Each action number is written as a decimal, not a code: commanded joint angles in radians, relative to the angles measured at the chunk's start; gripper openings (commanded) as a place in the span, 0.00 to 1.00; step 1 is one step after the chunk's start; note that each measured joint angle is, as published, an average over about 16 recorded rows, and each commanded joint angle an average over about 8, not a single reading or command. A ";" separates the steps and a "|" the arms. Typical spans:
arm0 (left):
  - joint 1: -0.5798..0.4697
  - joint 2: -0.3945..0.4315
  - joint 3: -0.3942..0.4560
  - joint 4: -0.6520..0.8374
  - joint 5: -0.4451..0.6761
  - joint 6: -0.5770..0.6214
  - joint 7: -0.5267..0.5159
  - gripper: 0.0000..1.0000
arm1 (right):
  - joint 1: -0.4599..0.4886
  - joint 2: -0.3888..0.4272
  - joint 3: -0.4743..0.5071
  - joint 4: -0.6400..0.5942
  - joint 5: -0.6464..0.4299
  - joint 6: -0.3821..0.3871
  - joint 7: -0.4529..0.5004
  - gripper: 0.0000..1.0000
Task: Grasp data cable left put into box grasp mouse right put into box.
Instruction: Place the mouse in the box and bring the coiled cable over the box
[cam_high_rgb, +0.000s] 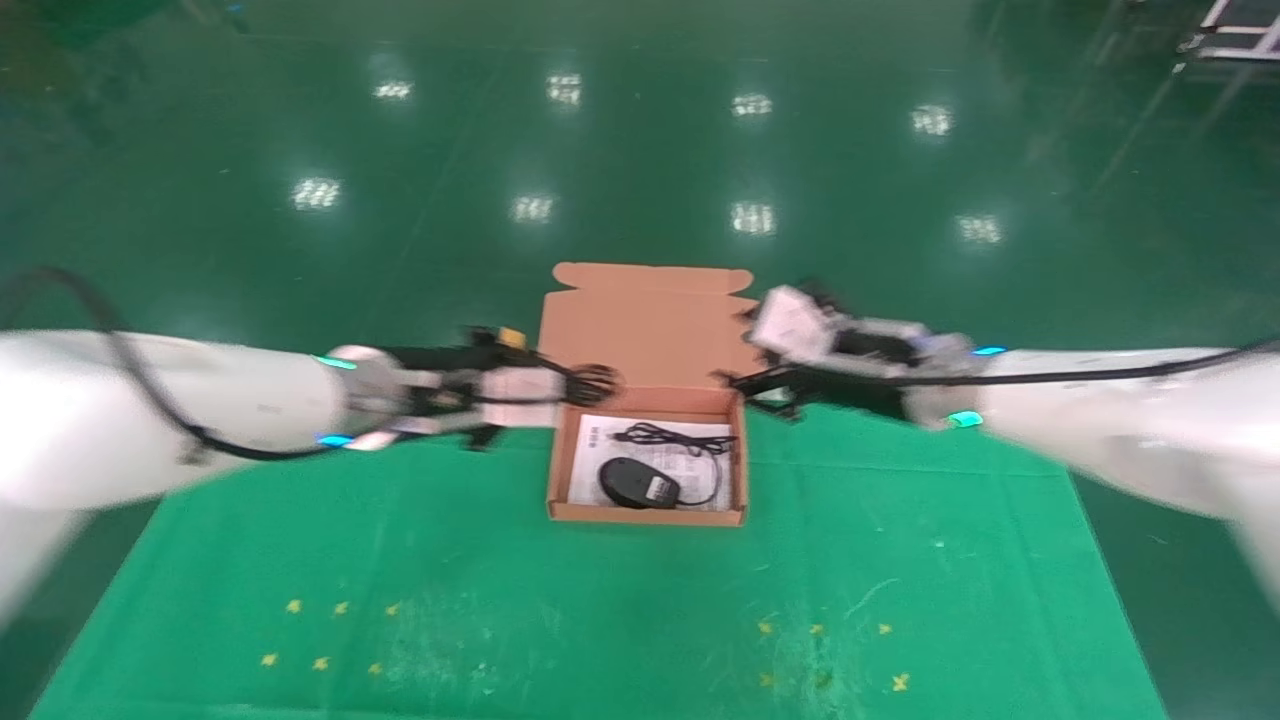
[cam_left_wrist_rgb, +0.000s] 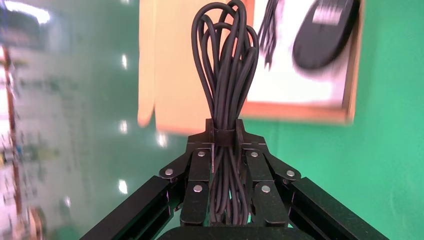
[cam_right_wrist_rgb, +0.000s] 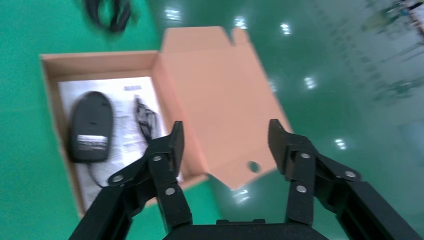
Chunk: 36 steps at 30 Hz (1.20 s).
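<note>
The box (cam_high_rgb: 645, 515) sits open on the green cloth, its lid (cam_high_rgb: 650, 320) tilted back. The black mouse (cam_high_rgb: 638, 483) lies inside it on a white leaflet, its thin cord coiled beside it. My left gripper (cam_high_rgb: 555, 385) is shut on the data cable (cam_high_rgb: 592, 383), a black looped bundle, and holds it above the box's back left corner. In the left wrist view the data cable (cam_left_wrist_rgb: 226, 65) stands up from between the shut fingers of the left gripper (cam_left_wrist_rgb: 224, 131). My right gripper (cam_high_rgb: 750, 392) is open and empty above the box's back right corner. In the right wrist view the right gripper (cam_right_wrist_rgb: 226, 137) hangs over the lid (cam_right_wrist_rgb: 220, 100).
The white leaflet (cam_high_rgb: 600, 450) covers the box floor. The green cloth (cam_high_rgb: 500, 600) has small yellow marks near its front. Shiny green floor lies beyond the cloth's far edge. The lid's round hole (cam_right_wrist_rgb: 254, 166) shows in the right wrist view.
</note>
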 joint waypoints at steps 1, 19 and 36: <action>0.019 0.034 0.005 0.025 -0.013 -0.048 0.030 0.00 | 0.002 0.038 0.004 0.039 0.000 0.000 0.011 1.00; 0.048 0.220 0.152 0.346 -0.221 -0.319 0.362 0.12 | -0.073 0.317 -0.037 0.524 -0.121 0.100 0.360 1.00; 0.036 0.218 0.196 0.366 -0.279 -0.333 0.382 1.00 | -0.082 0.337 -0.052 0.575 -0.155 0.124 0.411 1.00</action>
